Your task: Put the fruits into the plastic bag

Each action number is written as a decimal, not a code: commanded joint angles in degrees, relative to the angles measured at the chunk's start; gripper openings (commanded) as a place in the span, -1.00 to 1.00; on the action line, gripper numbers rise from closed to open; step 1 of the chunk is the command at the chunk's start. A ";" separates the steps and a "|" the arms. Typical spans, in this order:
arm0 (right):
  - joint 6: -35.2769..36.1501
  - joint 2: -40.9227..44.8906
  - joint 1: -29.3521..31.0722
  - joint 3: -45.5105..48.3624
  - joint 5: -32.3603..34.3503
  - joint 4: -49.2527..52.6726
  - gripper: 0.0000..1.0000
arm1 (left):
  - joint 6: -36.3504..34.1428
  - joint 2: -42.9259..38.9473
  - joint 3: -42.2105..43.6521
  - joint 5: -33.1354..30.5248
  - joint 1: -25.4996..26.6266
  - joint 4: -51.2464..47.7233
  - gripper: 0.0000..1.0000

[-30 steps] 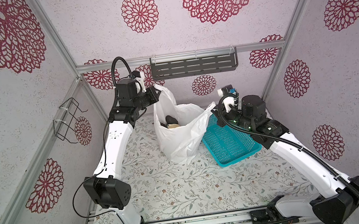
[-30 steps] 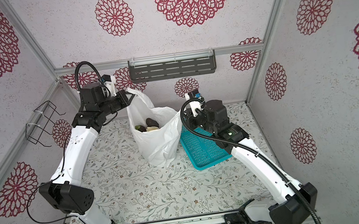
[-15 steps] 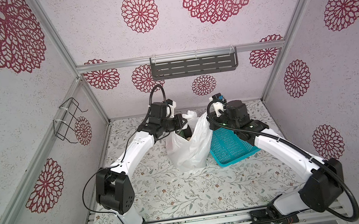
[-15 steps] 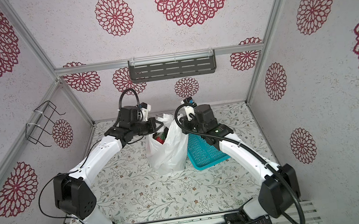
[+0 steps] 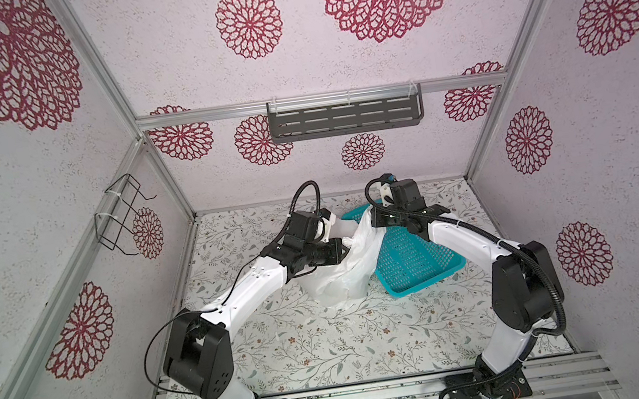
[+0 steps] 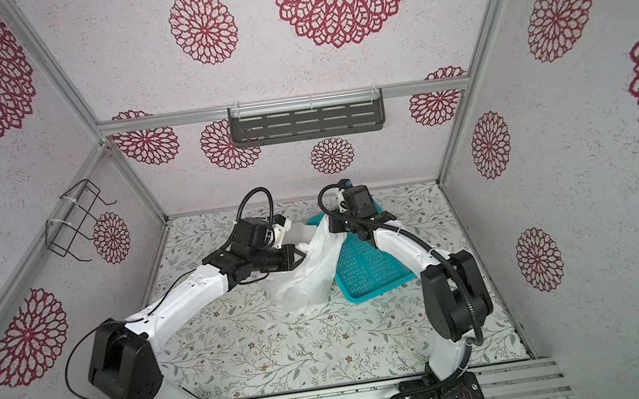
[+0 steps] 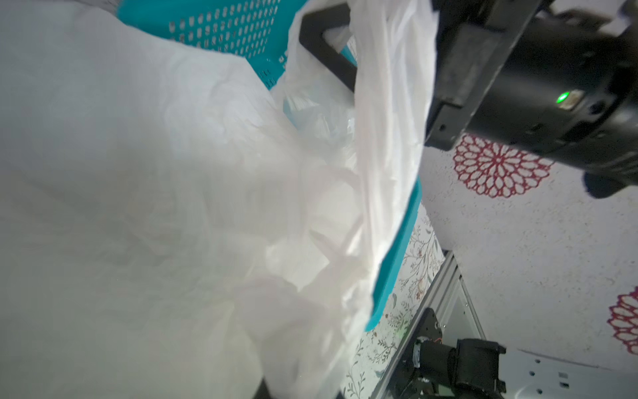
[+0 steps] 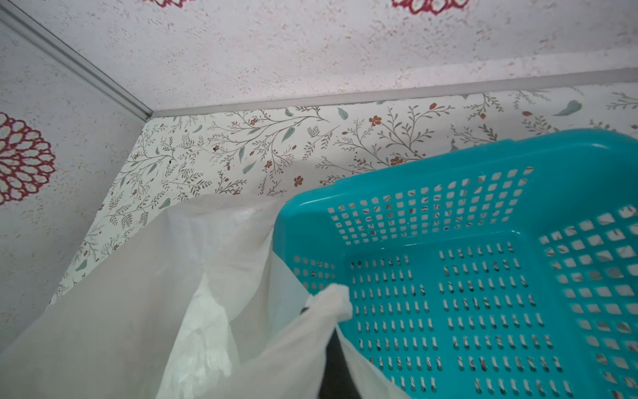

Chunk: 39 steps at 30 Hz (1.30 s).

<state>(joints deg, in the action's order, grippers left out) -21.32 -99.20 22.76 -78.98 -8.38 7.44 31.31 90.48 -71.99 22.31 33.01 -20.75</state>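
The plastic bag (image 5: 340,277) slumps on the floral table in both top views, its top folded over. The fruits are hidden; none shows in any view. My left gripper (image 5: 343,247) presses against the bag's left upper side; in the left wrist view white film (image 7: 138,207) covers its jaws. My right gripper (image 5: 373,218) is at the bag's upper right. In the right wrist view a bag handle (image 8: 331,300) is bunched at the tip of its dark finger, pinched there. The right gripper's black body (image 7: 518,86) shows in the left wrist view.
A teal perforated basket (image 5: 413,259) sits tilted against the bag's right side, with nothing in it (image 8: 483,276). A grey slotted shelf (image 5: 345,117) hangs on the back wall and a wire rack (image 5: 123,218) on the left wall. Metal rails run along the table's front.
Both arms have come down and toward each other. The bag, held up with its mouth wide and fruits showing inside, now lies lower and folded shut.
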 commanded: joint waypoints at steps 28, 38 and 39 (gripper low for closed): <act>0.76 35.06 -4.22 25.59 30.76 3.79 0.78 | 9.12 -35.37 18.72 -67.55 -26.12 -11.48 0.95; 21.68 36.96 -5.19 64.36 54.98 -61.30 0.98 | 0.24 -29.48 39.09 -76.17 -32.74 10.52 0.95; 21.34 35.93 -5.29 64.25 56.35 -60.06 0.98 | 0.49 -28.13 39.37 -75.76 -32.68 11.52 0.95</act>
<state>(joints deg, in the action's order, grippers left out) -7.62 -62.13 17.76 -15.46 38.76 -31.81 32.34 60.73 -33.08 -51.62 0.82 -18.00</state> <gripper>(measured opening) 0.989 0.975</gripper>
